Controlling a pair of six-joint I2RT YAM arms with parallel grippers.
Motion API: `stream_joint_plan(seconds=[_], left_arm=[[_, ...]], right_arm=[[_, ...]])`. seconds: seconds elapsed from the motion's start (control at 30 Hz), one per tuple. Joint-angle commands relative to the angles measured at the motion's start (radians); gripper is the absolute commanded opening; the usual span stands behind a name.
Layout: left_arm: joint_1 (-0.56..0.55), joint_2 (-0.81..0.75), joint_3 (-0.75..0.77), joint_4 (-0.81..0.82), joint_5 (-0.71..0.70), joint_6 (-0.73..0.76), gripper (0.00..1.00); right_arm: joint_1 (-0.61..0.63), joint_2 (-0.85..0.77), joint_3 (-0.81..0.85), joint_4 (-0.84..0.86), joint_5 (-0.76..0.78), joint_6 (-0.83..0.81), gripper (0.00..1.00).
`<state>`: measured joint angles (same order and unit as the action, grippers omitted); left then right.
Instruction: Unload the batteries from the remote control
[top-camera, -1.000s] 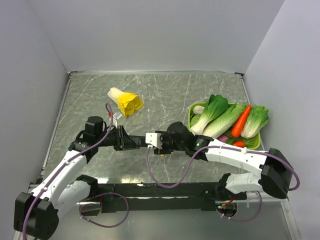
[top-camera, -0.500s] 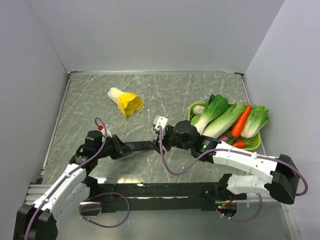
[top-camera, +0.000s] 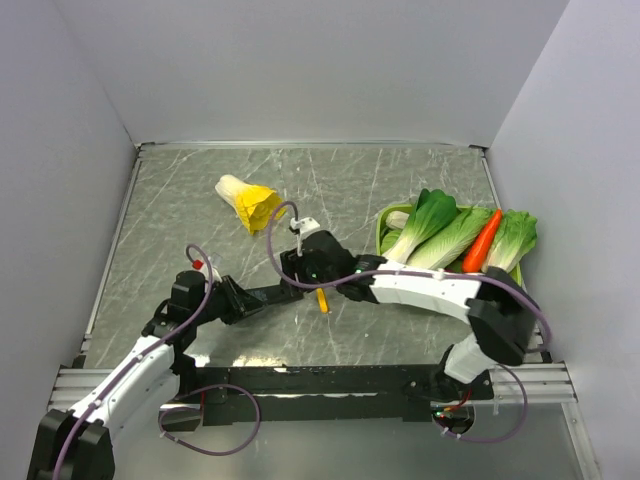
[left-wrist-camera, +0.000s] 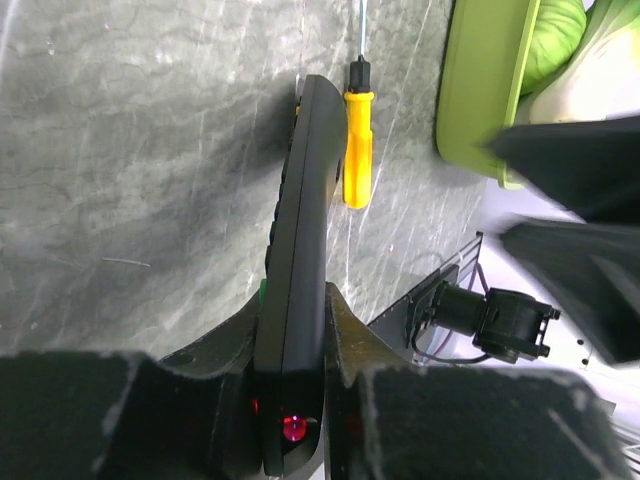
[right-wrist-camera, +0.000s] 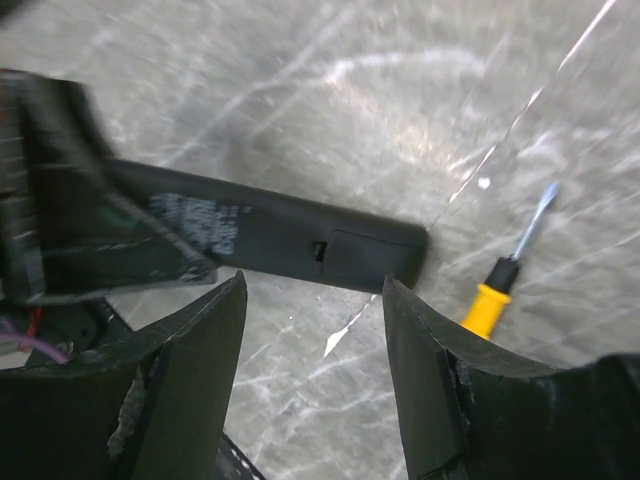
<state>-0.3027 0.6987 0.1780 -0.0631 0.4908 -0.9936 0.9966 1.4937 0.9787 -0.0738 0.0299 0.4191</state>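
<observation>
Black remote control clamped in left claw; right claw spread.

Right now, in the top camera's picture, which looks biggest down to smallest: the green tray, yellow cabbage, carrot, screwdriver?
1. green tray
2. yellow cabbage
3. carrot, nearly as long as the cabbage but far thinner
4. screwdriver, only its yellow handle showing

The screwdriver lies just right of the remote control, the tray farther right, a cabbage behind.
</observation>
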Motion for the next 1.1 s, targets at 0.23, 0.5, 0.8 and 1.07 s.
stream_joint_plan(seconds=[0.23, 0.5, 0.8, 1.07], left_arm=[[-0.012, -0.034, -0.025, 0.017, -0.047, -0.005, 0.01], [-0.024, -0.038, -0.025, 0.006, -0.052, -0.005, 0.01], [-0.039, -0.054, -0.021, -0.015, -0.072, -0.011, 0.01], [-0.044, -0.057, -0.02, -0.021, -0.083, -0.011, 0.01]], right_arm=[[-0.001, 0.215, 0.124, -0.026, 0.018, 0.125, 0.61], [-0.001, 0.261, 0.164, -0.049, 0.021, 0.144, 0.58], [-0.003, 0.26, 0.137, -0.06, 0.041, 0.136, 0.52], [0.0, 0.284, 0.13, -0.053, 0.031, 0.15, 0.51]])
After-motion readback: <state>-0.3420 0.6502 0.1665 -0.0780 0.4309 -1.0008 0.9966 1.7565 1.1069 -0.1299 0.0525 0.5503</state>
